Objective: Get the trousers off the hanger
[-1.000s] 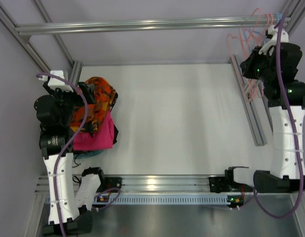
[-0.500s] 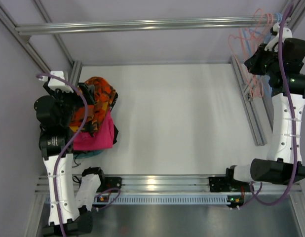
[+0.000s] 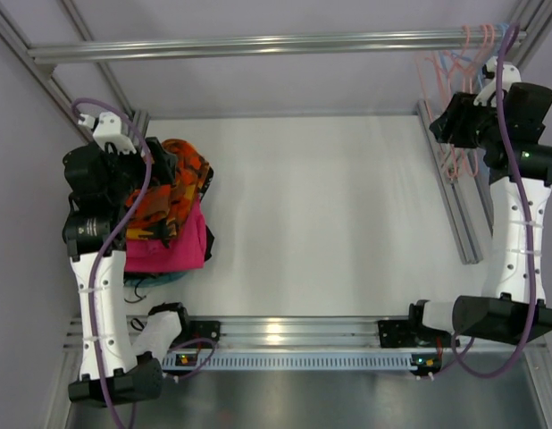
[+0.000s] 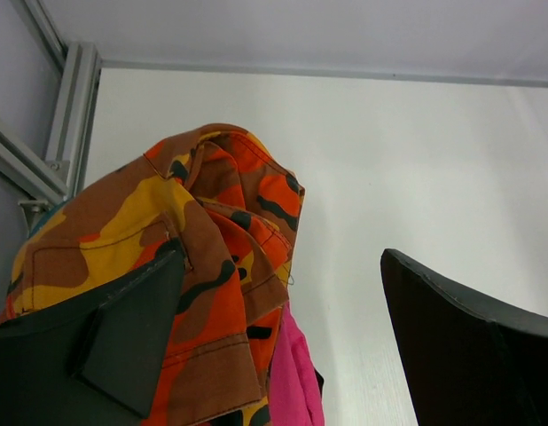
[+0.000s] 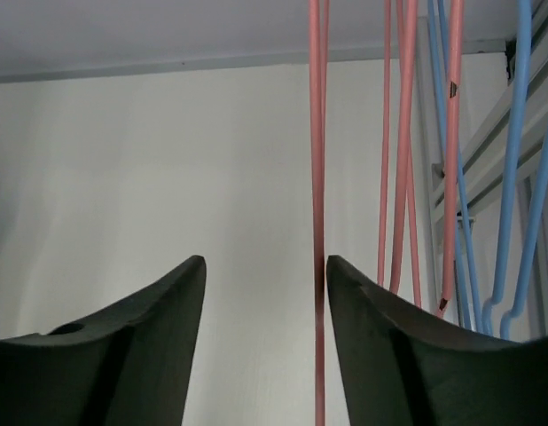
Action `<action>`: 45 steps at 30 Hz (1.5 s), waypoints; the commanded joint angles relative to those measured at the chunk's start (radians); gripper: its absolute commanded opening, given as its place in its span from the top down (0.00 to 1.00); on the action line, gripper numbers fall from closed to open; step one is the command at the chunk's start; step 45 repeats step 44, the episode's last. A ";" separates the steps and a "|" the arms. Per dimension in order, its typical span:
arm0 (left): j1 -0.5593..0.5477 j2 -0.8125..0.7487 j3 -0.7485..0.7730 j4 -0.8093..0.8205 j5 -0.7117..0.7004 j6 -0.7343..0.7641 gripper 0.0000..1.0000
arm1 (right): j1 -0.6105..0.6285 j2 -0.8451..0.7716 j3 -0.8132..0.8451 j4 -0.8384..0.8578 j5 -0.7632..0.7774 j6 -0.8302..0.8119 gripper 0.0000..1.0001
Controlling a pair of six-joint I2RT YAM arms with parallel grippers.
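Note:
The trousers lie piled at the table's left edge: an orange-red-yellow pair with dark patches (image 3: 176, 183) (image 4: 212, 222) on top of a plain magenta-pink pair (image 3: 173, 246) (image 4: 296, 382). My left gripper (image 3: 164, 172) (image 4: 281, 257) hovers over the pile, open wide, with nothing between its fingers. At the far right, several pink and blue hangers (image 3: 447, 76) hang from the top rail. My right gripper (image 3: 446, 121) (image 5: 265, 259) is open among them. One bare pink hanger wire (image 5: 317, 133) runs between its jaws, close against the right finger (image 5: 380, 337).
An aluminium rail (image 3: 258, 43) spans the back, and a slanted rail (image 3: 450, 192) runs along the right edge of the white table (image 3: 330, 214). Blue hanger wires (image 5: 520, 133) hang right of my right gripper. A bit of teal and dark cloth (image 3: 151, 279) shows under the pile.
My right gripper moved down and sideways to the hangers and its jaws have come apart around the pink hanger wire. My left arm shifted slightly towards the back over the pile.

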 commanded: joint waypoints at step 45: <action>0.003 -0.182 -0.131 -0.367 0.199 0.172 0.02 | 0.449 -0.492 -0.586 0.000 -0.514 -0.087 0.01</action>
